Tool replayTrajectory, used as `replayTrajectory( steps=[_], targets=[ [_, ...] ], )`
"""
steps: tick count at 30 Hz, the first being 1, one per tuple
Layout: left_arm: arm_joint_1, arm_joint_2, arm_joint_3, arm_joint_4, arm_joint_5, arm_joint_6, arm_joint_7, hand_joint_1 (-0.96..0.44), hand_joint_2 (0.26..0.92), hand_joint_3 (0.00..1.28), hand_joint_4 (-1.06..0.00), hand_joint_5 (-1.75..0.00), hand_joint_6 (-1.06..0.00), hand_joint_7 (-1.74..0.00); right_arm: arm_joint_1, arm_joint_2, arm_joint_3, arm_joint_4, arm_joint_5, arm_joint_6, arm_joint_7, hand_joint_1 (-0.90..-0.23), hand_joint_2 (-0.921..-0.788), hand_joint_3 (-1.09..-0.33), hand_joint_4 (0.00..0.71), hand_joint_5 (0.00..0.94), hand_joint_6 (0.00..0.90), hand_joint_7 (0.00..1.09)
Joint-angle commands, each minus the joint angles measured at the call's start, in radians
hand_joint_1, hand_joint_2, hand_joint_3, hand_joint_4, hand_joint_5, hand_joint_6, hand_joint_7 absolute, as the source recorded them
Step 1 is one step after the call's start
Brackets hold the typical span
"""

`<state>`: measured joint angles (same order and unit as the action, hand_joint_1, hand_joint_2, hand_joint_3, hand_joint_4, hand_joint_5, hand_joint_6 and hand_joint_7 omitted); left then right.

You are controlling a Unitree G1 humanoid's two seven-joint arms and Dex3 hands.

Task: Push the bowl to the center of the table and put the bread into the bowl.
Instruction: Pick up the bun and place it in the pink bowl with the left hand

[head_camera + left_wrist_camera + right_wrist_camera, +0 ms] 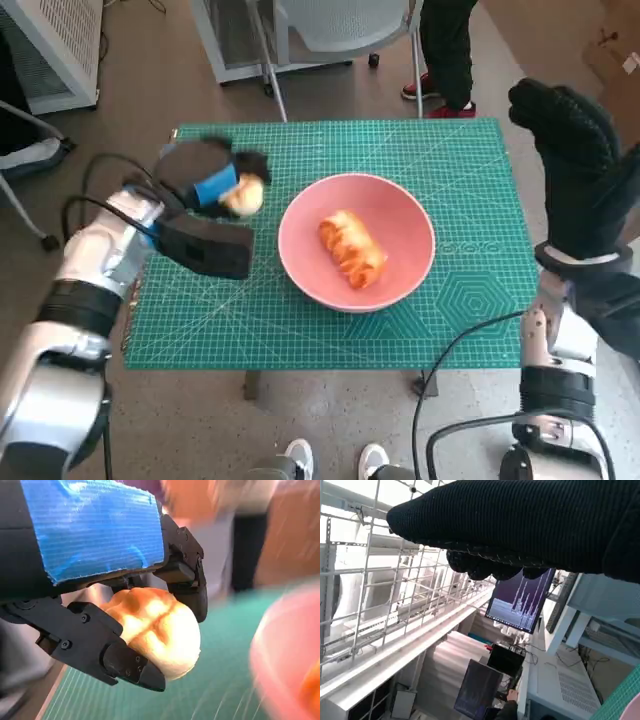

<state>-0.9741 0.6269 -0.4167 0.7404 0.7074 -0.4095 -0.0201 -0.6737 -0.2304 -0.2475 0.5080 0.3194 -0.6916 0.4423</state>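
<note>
We have a pale bread roll [160, 630] clamped in the fingers [125, 662] of our left hand [215, 190], lifted clear of the tabletop [230, 330] and just to the left of the pink bowl [300, 250]. The bowl sits about at the middle of the green mat, so the push looks done, and a glazed twisted pastry [352, 250] already lies inside it. The step now seems to be carrying the roll over the rim and letting it go.

To do that well, we should keep the roll high enough to pass the near rim without knocking the bowl, carry it toward the free side of the bowl next to the pastry, lower it, and only then loosen our hold. The grip looks firm, with fingers on both sides of the roll.

Our right hand [575, 170] is raised at the right edge of the tabletop, holding nothing, its fingers curled together, well away from the bowl.
</note>
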Motion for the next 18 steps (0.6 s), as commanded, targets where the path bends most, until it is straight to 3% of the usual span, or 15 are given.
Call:
replayTrajectory(
  steps=[1,8,14,18],
  targets=[
    [0.065,-0.008,0.1,-0.348,-0.087,-0.021,-0.002,0.0,0.92,0.03,-0.7,-1.05,-0.72,-1.16,0.03,0.011,0.014,-0.004,-0.003,0.02,0.001,-0.442,-0.921,-0.476,0.371,0.004,0.505,0.02],
    [0.075,-0.098,0.072,-0.399,-0.075,-0.053,0.023,0.0,0.92,0.03,-0.71,-1.05,-0.69,-1.18,0.03,0.01,0.017,0.004,0.002,0.015,0.008,-0.443,-0.921,-0.474,0.374,0.004,0.506,0.02],
    [0.052,-0.166,0.03,-0.382,-0.096,-0.035,-0.094,0.0,0.921,0.06,-0.68,-1.11,-0.64,-1.21,0.036,0.013,0.019,0.006,0.014,0.019,0.017,-0.445,-0.921,-0.47,0.379,0.006,0.516,0.02],
    [0.039,-0.198,0.014,-0.344,-0.071,-0.019,-0.118,0.0,0.92,0.08,-0.66,-1.14,-0.63,-1.21,0.038,0.013,0.017,0.005,0.02,0.024,0.023,-0.446,-0.921,-0.465,0.382,0.006,0.521,0.02]
  ],
)
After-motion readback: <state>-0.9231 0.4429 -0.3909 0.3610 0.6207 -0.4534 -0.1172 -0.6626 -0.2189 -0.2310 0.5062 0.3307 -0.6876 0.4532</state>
